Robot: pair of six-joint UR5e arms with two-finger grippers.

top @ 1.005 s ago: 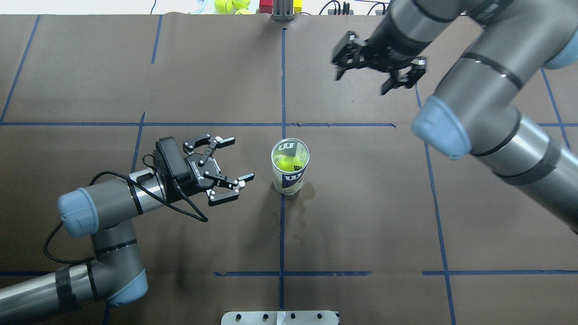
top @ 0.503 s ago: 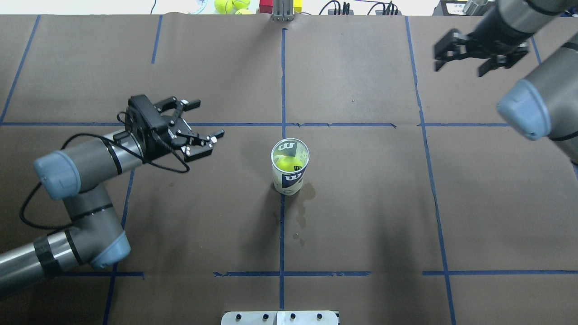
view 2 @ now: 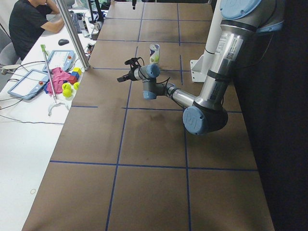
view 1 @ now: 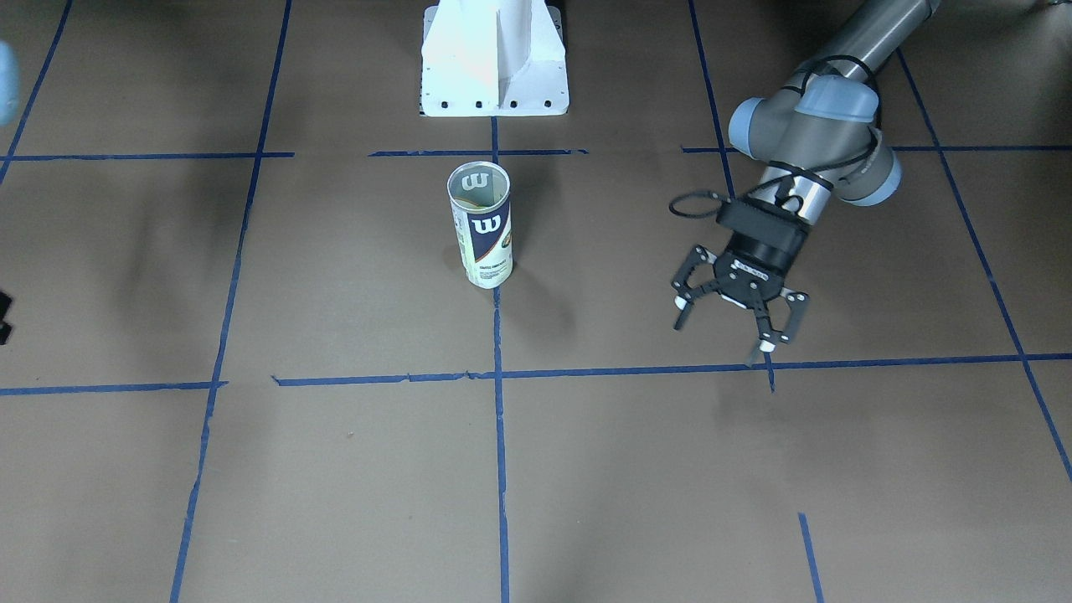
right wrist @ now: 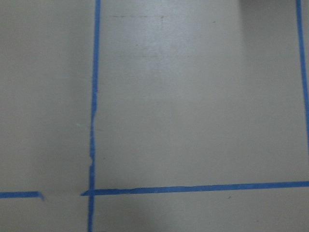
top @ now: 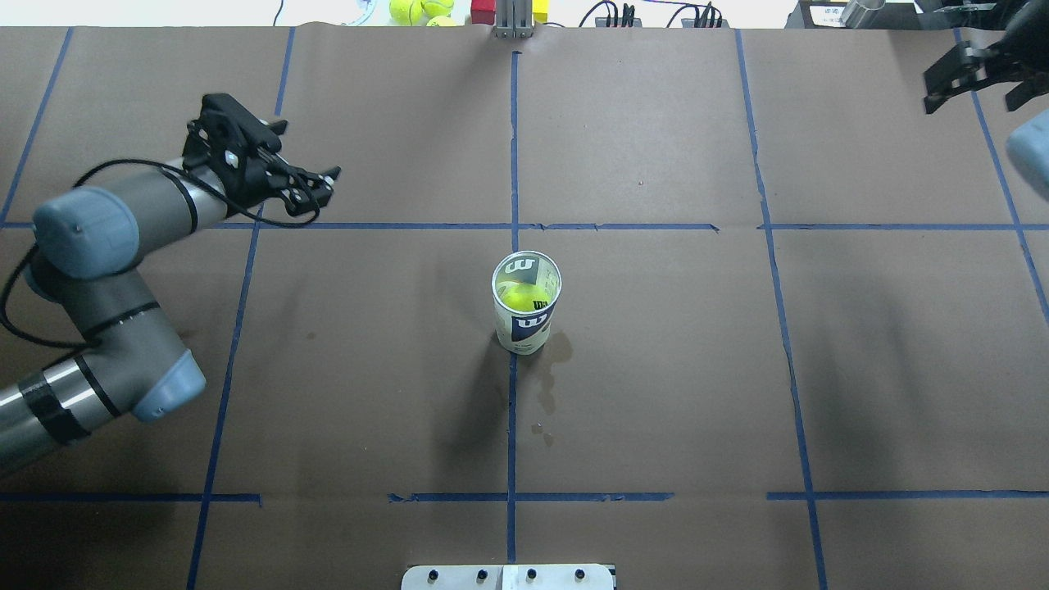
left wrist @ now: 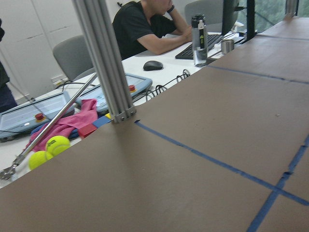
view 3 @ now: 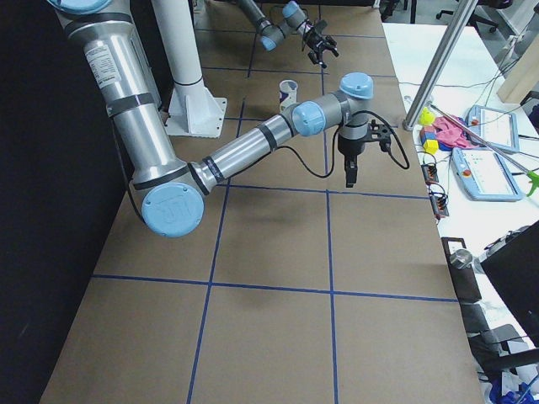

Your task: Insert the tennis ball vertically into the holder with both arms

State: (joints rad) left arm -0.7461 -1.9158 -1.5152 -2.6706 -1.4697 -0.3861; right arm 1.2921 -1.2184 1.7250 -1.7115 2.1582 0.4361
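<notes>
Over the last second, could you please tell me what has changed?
The left end effector drew back from the holder, out to the robot's left and farther forward; the right end effector swung away toward the far right corner. Both stayed open and empty. The holder stayed upright, tennis ball inside.

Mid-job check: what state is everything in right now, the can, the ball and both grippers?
holder: upright, top open, nothing gripping it.
tennis ball: inside the holder, below its rim.
left gripper: open, empty, well clear of the holder.
right gripper: open, empty, over the table's far right corner.
</notes>
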